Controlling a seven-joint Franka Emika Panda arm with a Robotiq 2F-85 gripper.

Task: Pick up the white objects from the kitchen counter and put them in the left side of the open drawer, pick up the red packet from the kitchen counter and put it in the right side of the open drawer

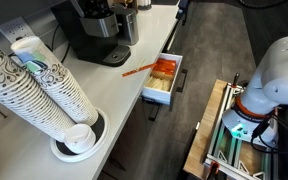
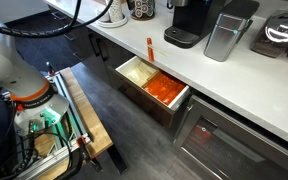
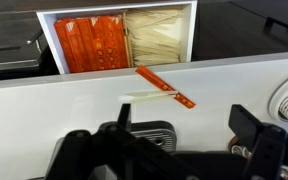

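At frame centre on the worktop [image 3: 44, 105], the red packet [image 3: 165, 86] lies touching a white stick [image 3: 142, 97], below the open drawer [image 3: 46, 40]. The tool [image 3: 162, 140] is spread and empty; it should be lowered across the stick alone.

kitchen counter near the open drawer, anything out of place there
Yes. A thin orange-red stick packet lies askew on the pale off-white kitchen counter, touching a thin pale stick near the front edge, while similar packets sit sorted in the open white drawer.
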